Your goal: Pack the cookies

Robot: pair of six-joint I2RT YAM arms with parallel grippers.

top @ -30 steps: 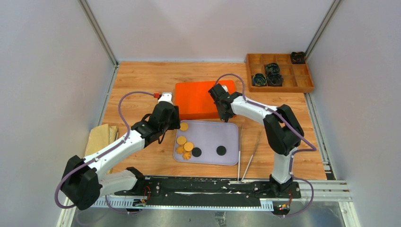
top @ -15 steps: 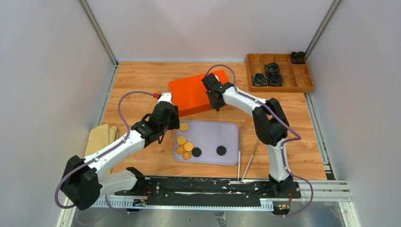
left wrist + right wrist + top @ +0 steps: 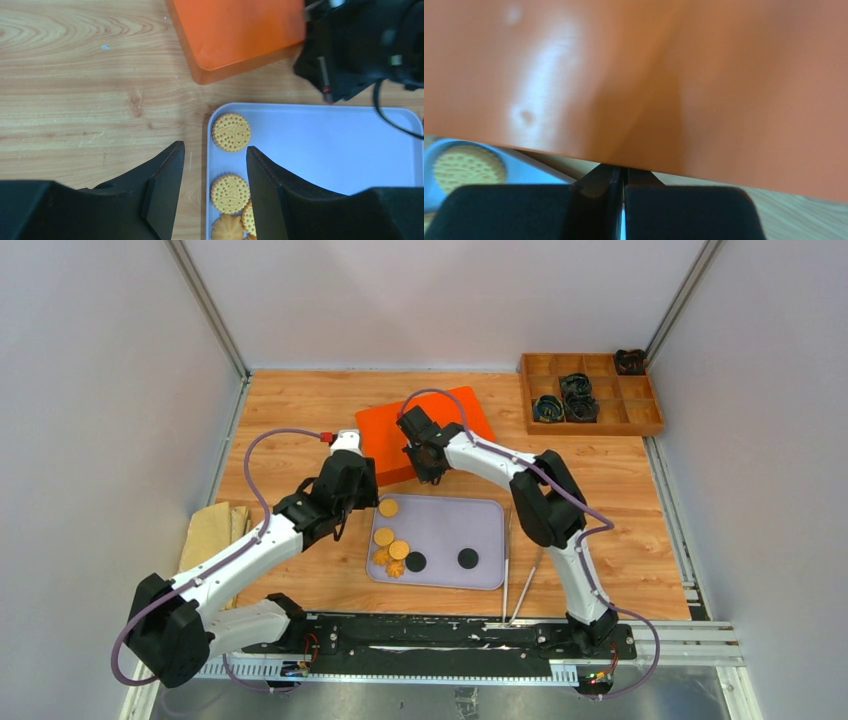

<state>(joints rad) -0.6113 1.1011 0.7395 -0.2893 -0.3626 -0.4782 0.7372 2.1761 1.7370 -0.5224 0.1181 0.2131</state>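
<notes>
left fingers (image 3: 165, 175) spread wide over the tray (image 3: 325, 150) edge, cookies (image 3: 231, 131) below them; right fingers (image 3: 594, 200) pressed together, touching the orange box (image 3: 240, 30) edge beside the tray.

The left arm (image 3: 250, 545) reaches forward with its elbow bent. The left gripper (image 3: 214, 192) points down, its fingers (image 3: 162, 190) spread wide apart. The right arm (image 3: 490, 455) stretches far forward and across to the left. The right gripper (image 3: 624, 187) has its fingers (image 3: 594, 200) pressed together, tips meeting.
</notes>
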